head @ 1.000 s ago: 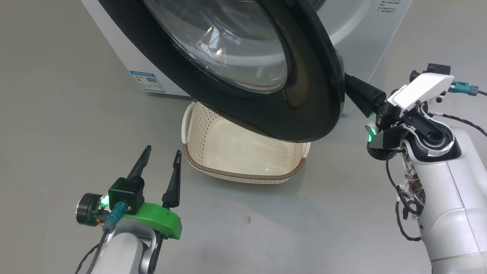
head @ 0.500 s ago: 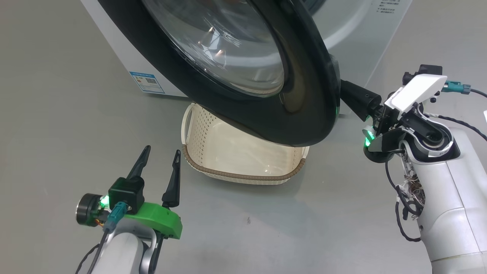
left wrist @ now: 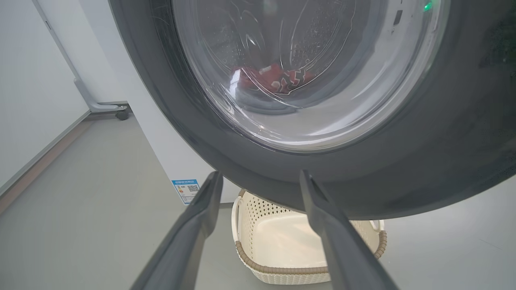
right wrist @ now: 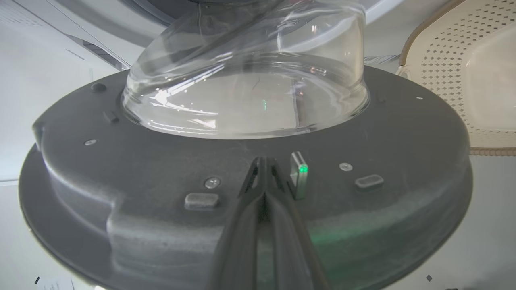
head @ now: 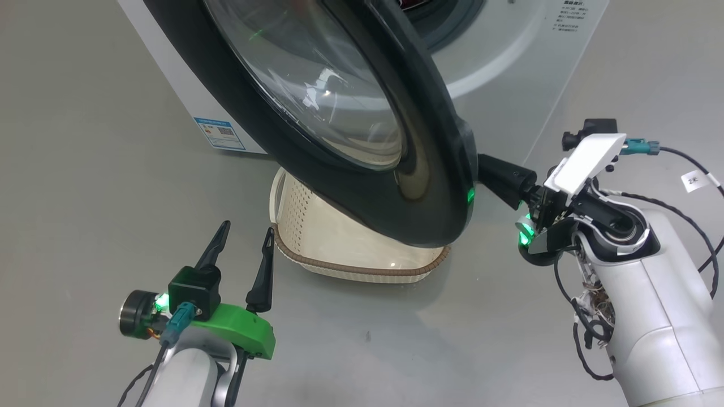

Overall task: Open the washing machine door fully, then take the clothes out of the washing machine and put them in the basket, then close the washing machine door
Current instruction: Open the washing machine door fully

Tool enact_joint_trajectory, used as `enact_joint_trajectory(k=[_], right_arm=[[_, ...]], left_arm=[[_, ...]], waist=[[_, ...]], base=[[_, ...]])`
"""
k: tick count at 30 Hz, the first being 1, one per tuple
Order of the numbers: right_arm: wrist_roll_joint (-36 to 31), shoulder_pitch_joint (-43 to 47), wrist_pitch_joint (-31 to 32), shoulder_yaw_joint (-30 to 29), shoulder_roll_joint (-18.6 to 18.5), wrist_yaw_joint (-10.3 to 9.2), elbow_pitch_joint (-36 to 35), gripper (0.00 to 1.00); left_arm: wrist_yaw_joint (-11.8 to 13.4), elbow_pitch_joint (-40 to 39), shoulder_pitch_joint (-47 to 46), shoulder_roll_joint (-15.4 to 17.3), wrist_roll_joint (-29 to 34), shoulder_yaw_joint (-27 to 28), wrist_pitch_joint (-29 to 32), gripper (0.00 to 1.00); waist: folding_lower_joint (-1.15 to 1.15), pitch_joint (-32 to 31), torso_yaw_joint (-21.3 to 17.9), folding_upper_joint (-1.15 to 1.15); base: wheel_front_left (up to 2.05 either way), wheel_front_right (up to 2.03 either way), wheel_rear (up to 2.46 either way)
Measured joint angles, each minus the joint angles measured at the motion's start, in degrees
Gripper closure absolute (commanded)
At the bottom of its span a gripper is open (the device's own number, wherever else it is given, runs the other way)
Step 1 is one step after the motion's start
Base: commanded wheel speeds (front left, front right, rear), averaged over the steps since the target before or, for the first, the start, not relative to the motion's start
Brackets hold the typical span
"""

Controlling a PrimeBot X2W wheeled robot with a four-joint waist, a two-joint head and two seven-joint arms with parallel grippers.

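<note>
Your right gripper (right wrist: 264,165), pinched shut (a blunt pusher), presses the washing machine door (head: 430,186) from inside; left gripper (head: 248,227) waits spread, empty.

On left gripper (head: 248,227): two long dark tapered fingers (head: 214,249), black cube module (head: 195,291), green plastic bracket (head: 240,333), teal plug (head: 176,328), green light. On right gripper (right wrist: 263,161): same dark fingers, white cover plate (head: 585,161), pale forearm shell (head: 650,316), loose black cables (head: 588,339), one tagged.
</note>
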Motion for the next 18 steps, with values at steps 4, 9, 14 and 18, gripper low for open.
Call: enact_joint_trajectory(k=[4, 9, 14, 18], right_arm=[[0.45, 1.15, 0.53, 0.97, 0.24, 0.32, -0.31, 1.0], [0.85, 2.17, 1.03, 2.77, 0.43, 0.34, -1.22, 1.0], [1.64, 2.99, 1.58, 4.76, 0.64, 0.52, -2.1, 1.0], [2.52, 3.49, 1.6, 6.21, 0.69, 0.53, -2.54, 1.0]], left_arm=[[0.0, 0.36, 0.01, 0.0, 0.01, -0.23, 0.0, 0.0], [0.01, 0.38, 0.04, -0.02, 0.01, -0.42, 0.0, 0.0], [0.01, 0.37, 0.04, 0.0, 0.01, -0.4, 0.0, 0.0], [0.01, 0.38, 0.05, 0.0, 0.01, -0.4, 0.0, 0.0]], waist=[[0.0, -0.72, 0.19, 0.0], [0.0, -1.36, 0.45, 0.0], [0.0, -1.74, 0.72, 0.0], [0.0, -2.05, 1.0, 0.0]], base=[[0.0, 0.0, 0.0], [0.0, 0.0, 0.0], [0.0, 0.0, 0.0], [0.0, 0.0, 0.0]])
